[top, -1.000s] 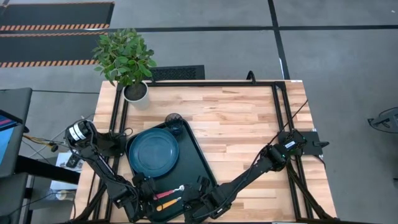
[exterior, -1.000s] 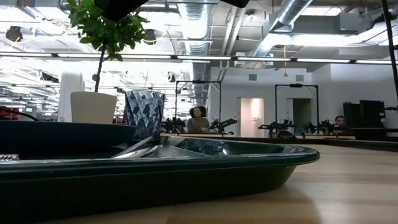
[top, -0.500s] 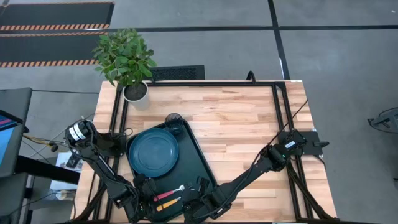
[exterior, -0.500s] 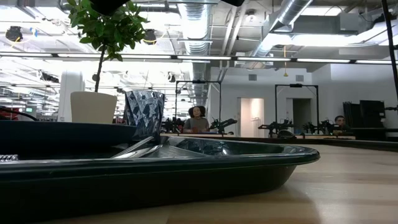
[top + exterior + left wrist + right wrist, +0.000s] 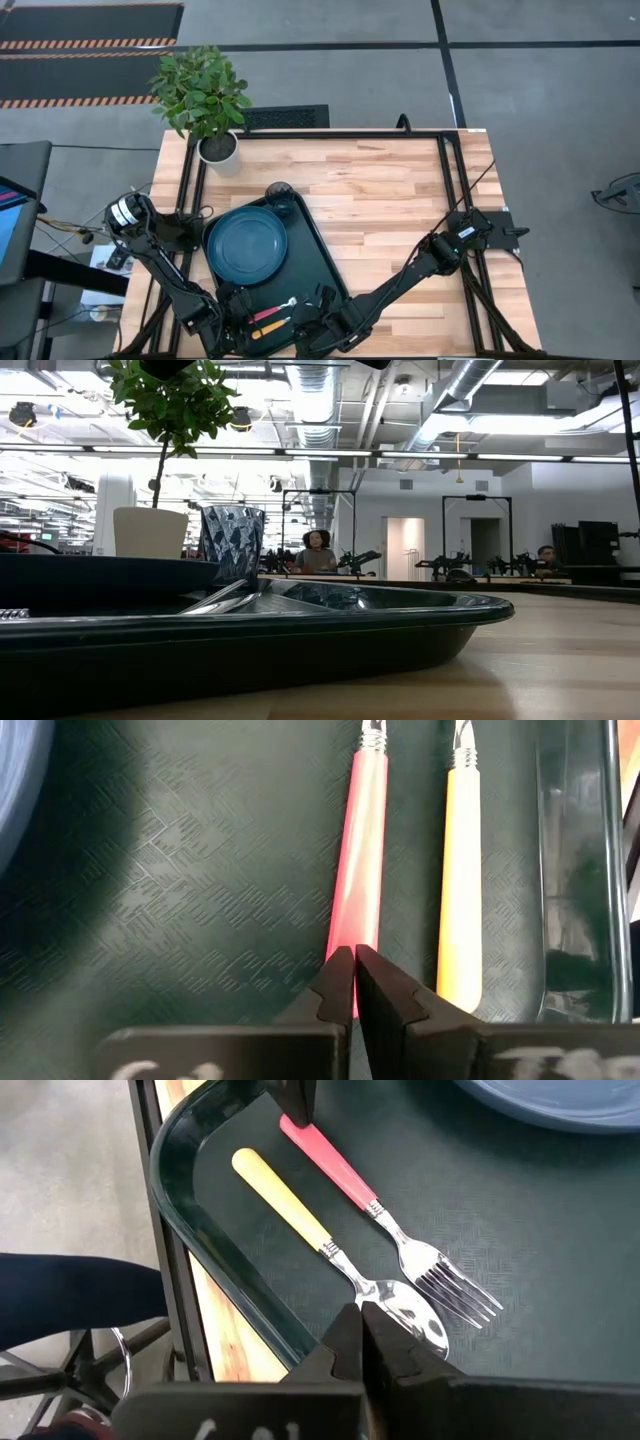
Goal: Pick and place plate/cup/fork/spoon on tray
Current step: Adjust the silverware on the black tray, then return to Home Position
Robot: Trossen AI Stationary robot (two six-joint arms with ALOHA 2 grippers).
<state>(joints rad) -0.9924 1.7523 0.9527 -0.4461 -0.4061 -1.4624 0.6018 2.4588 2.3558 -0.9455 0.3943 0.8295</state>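
The dark green tray lies at the table's near left. On it are the blue-teal plate, the smoky cup at its far edge, the red-pink fork and the orange-handled spoon, side by side near the front. My left gripper is shut, its tips over the fork handle's free end. My right gripper is shut, its tips over the spoon's bowl. In the low view the cup stands upright on the tray. My left gripper's shut fingertips stand at the fork handle's free end, coming from the table's left side along the handle. I cannot tell whether they touch it. My right gripper's shut tips stand above the spoon's bowl, and I cannot tell whether they touch it.
A white plant pot stands at the table's far left corner. Bare wood lies to the right of the tray. The tray's raised lip runs close beside the spoon. People sit in the room behind.
In the low view a dark arm part at the top left has drawn upward, almost out of the picture. The things on the tray have kept still.
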